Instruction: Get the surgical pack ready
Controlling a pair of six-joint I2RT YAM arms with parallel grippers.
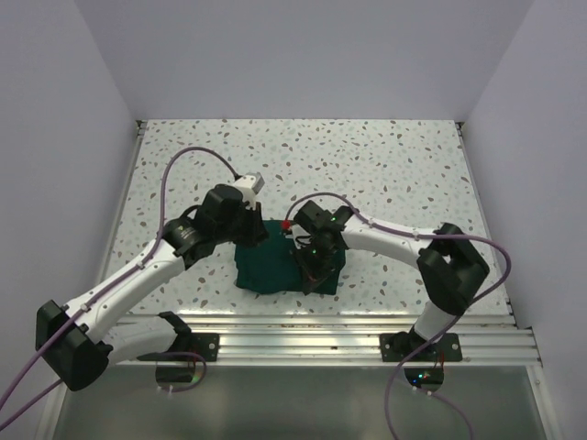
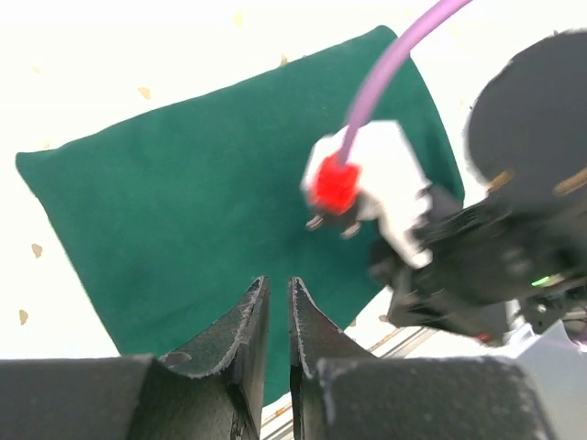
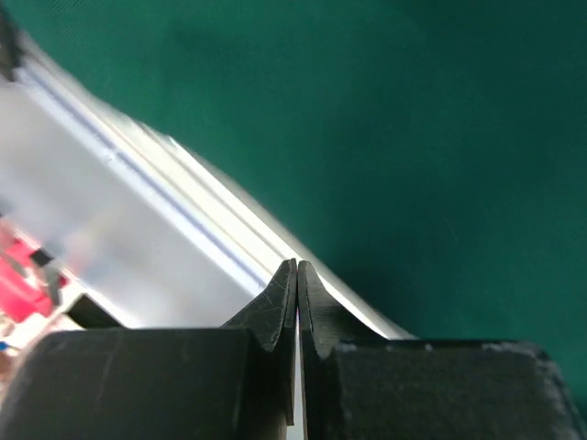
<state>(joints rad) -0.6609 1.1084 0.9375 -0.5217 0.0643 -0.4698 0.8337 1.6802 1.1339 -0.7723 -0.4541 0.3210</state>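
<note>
The surgical pack is a dark green cloth [image 1: 271,271] folded into a bundle near the table's front edge. No steel tray, scissors or gauze shows. My left gripper [image 1: 256,237] hovers over the bundle's far left part. In the left wrist view its jaws [image 2: 278,280] stand almost together, a thin gap between them and nothing in it, above the cloth [image 2: 202,183]. My right gripper [image 1: 313,274] is low over the bundle's right front part. In the right wrist view its jaws [image 3: 297,265] are shut and empty, at the cloth's [image 3: 413,137] near edge.
An aluminium rail [image 1: 348,330] runs along the table's front edge just below the bundle, and also shows in the right wrist view [image 3: 183,211]. The right arm's wrist with its red connector [image 2: 335,183] sits close to my left gripper. White walls enclose the speckled table [image 1: 385,165].
</note>
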